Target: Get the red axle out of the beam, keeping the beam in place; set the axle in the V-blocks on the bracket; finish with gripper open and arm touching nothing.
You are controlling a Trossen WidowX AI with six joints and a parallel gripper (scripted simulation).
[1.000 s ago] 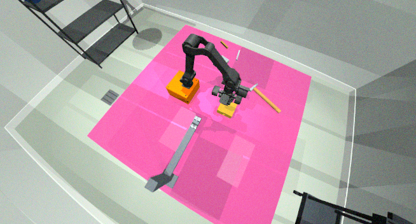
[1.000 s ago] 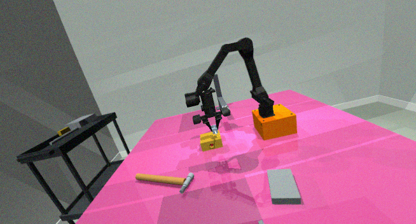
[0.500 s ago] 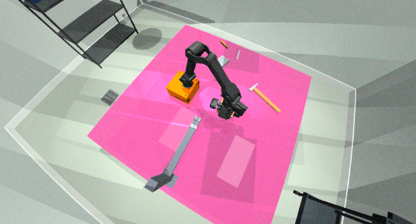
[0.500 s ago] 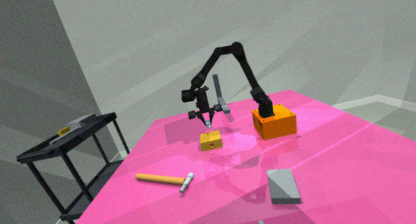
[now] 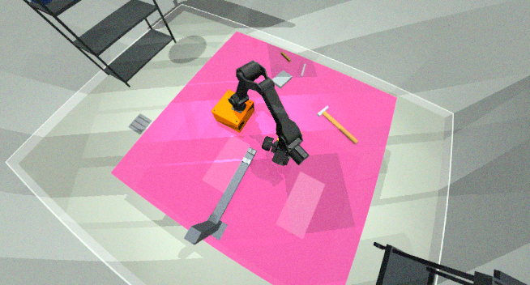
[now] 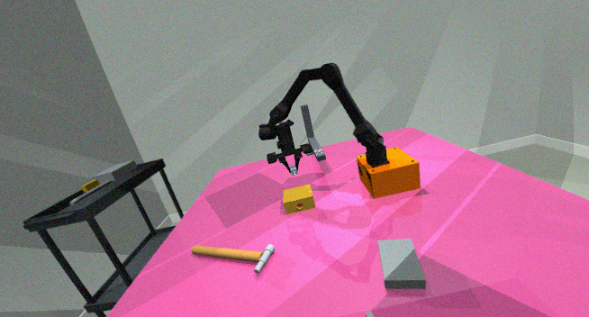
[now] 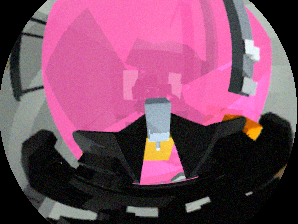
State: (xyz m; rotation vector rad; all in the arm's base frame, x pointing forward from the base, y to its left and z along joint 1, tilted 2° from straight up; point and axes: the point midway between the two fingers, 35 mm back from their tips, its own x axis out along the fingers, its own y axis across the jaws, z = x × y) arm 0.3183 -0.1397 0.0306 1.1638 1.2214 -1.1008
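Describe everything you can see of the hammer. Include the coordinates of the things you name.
The hammer [image 5: 339, 126] [image 6: 230, 254] has a straight, light-brown handle that looks like wood and a slim, pale-grey head that looks like metal, set crosswise at one end. It lies on its side on the pink surface [image 5: 162, 161] [image 6: 324, 265], its whole length in sight. Apart from that surface, nothing touches it; the gripper [image 6: 294, 171] is well away.

Open air between claw [image 5: 275, 150] [image 6: 294, 170] [image 7: 158, 134] and bracket [image 5: 232, 186] [image 6: 307, 124] [image 7: 239, 50]; yellow beam [image 5: 278, 139] [image 6: 298, 198] [image 7: 164, 154] low, near claw; hammer [image 5: 340, 126] [image 6: 230, 254] well apart.
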